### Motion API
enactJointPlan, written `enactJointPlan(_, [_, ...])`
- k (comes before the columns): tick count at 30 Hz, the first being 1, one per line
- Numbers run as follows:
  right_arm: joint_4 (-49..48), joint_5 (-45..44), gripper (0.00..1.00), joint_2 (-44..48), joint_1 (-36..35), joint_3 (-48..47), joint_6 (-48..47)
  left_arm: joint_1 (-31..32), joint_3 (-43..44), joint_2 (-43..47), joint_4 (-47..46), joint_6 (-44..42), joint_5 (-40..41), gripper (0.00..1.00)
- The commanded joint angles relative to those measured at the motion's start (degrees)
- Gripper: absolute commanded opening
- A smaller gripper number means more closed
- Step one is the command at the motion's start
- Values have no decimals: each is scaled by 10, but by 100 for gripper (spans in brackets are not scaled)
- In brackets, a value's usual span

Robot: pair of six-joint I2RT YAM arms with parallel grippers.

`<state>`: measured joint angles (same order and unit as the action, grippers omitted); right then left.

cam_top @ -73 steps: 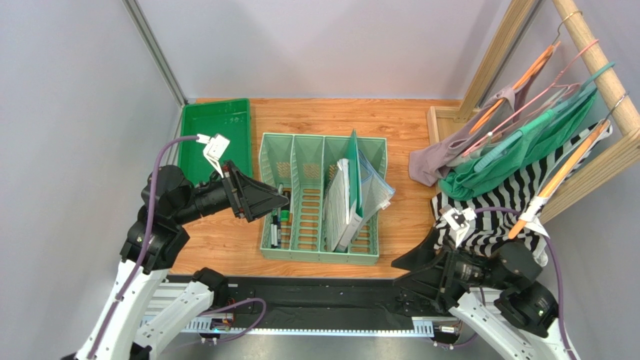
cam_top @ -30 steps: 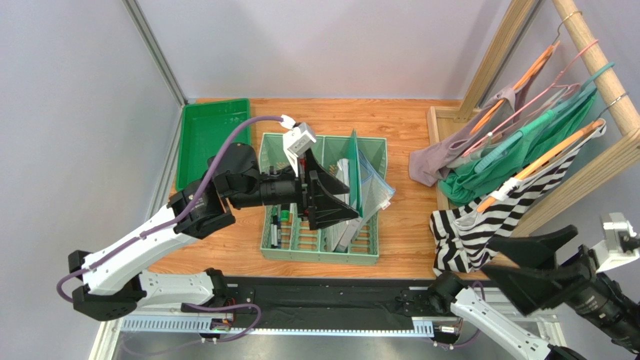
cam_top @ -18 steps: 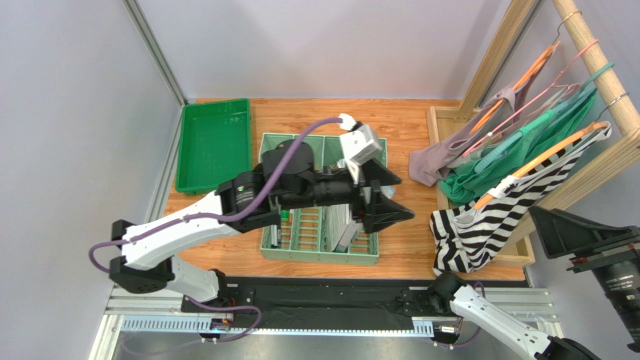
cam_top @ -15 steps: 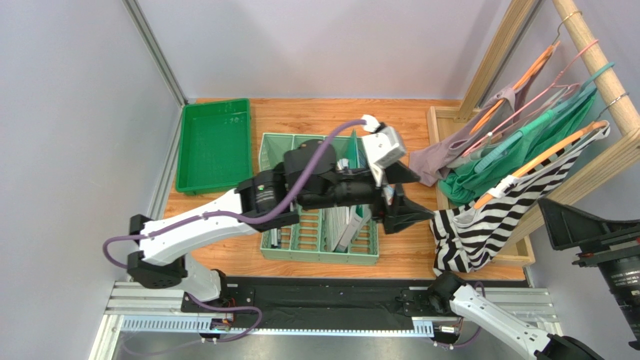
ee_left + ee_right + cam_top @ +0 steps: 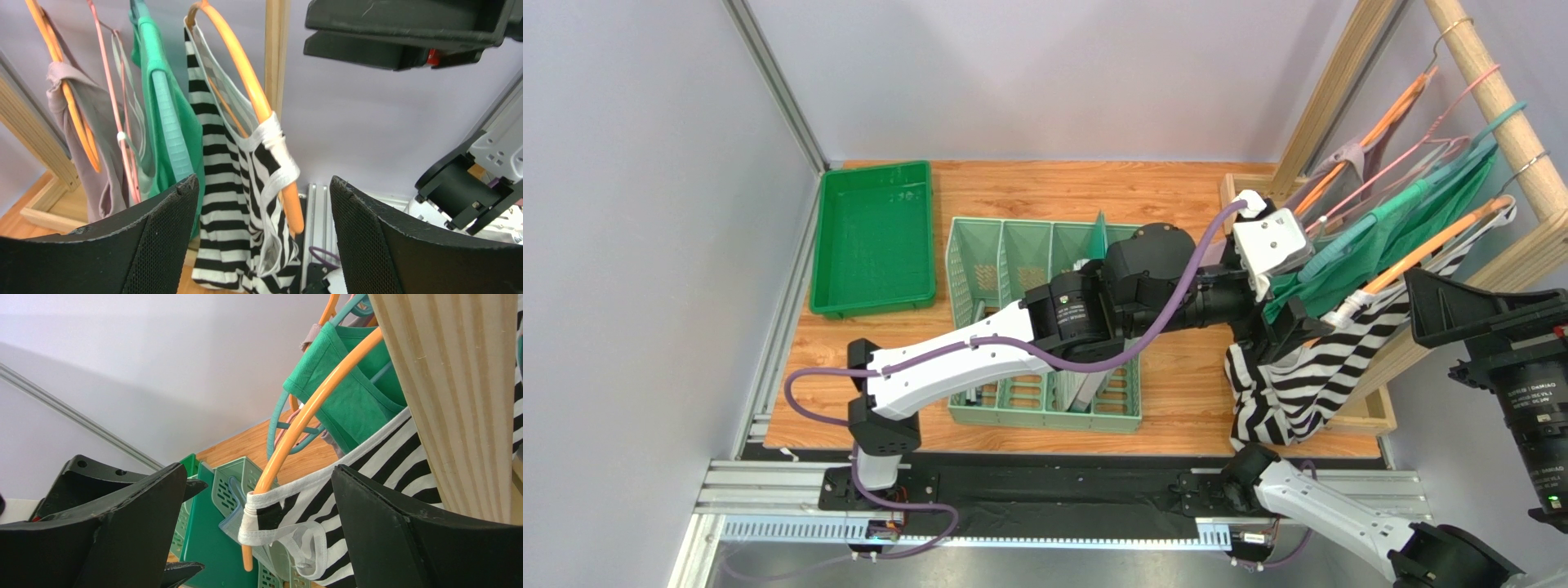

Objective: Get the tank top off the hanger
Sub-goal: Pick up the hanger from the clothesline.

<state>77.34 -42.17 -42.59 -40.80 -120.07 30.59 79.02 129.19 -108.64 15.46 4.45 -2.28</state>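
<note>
Left arm (image 5: 989, 355) swung across surface (image 5: 1038, 190) to rail (image 5: 1504, 92) since last look. Right jaws, left jaws both wide, empty, flanking striped tank top (image 5: 212, 177) strap on orange hanger (image 5: 244, 79) hung there. Approach step, I judge; next: pinch strap, slide off hanger end

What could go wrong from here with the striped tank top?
The green top hangs right beside the striped tank top; the open left gripper might catch it too. The strap hugs the orange hanger, so pulling may drag the hanger along. The right gripper is close; the arms might collide.
</note>
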Motion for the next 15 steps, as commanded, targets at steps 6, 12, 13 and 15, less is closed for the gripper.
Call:
enactJointPlan(6, [142,-56,96,14,0,2,-1,3,85,-62,-68,21,-21,82])
enactJointPlan(12, [141,-45,96,37,0,-14,-10,3,115,-111,-103,27,-22,88])
enactJointPlan(13, [140,-41,96,45,0,-17,-11,3,119,-121,-112,27,-19,85])
enactJointPlan(15, [140,-38,96,51,0,-24,-13,3,130,-133,-122,28,-10,81])
